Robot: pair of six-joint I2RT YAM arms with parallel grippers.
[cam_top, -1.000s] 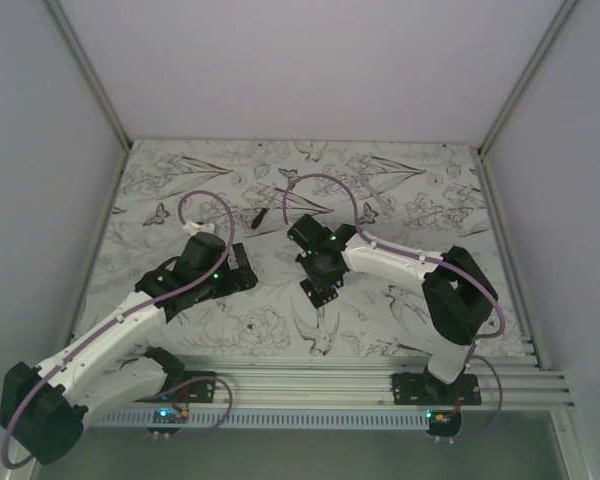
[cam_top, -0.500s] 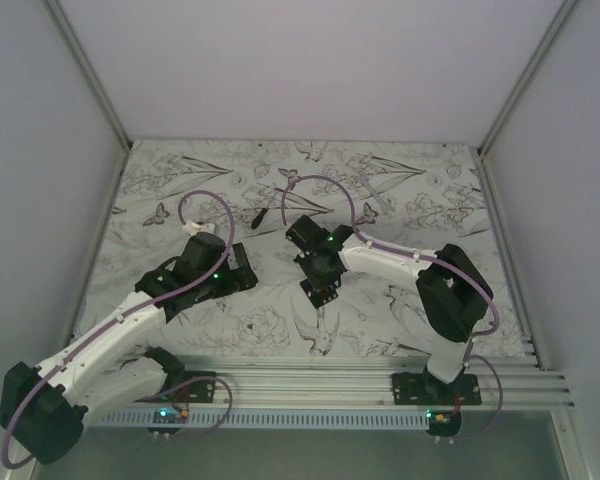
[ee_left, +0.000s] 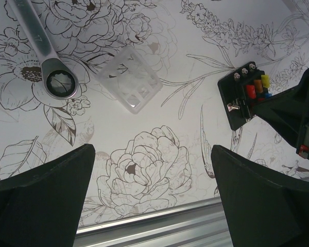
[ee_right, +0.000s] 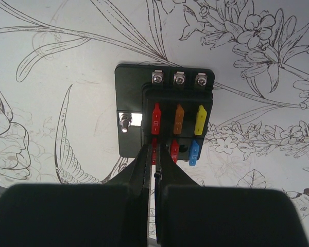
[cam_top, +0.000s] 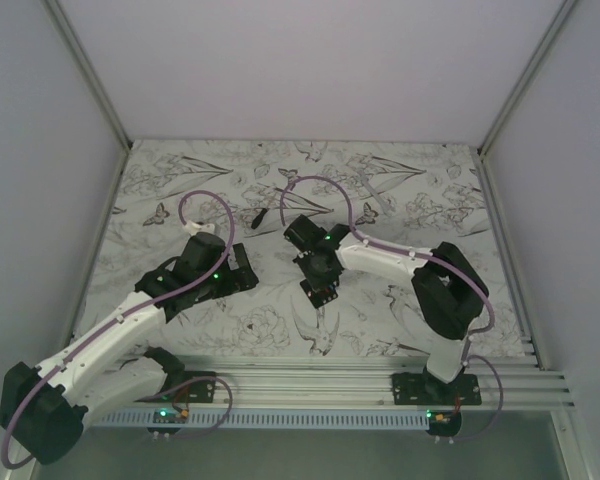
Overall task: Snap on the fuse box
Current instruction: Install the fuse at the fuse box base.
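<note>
R gripper (ee_right: 155, 148): jaws together, tips down on the fuse row nearest the wrist of the fuse box (ee_right: 165, 92), with a red sliver showing between them; can't tell if it is gripped. Fuse box lies flat, fuses up, on the floral mat (cam_top: 400, 180) near table centre. L gripper (ee_left: 152, 164): jaws fully apart above the mat, a clear cover (ee_left: 130, 80) and a wrench (ee_left: 51, 72) ahead of it, fuse box well apart to its right.
</note>
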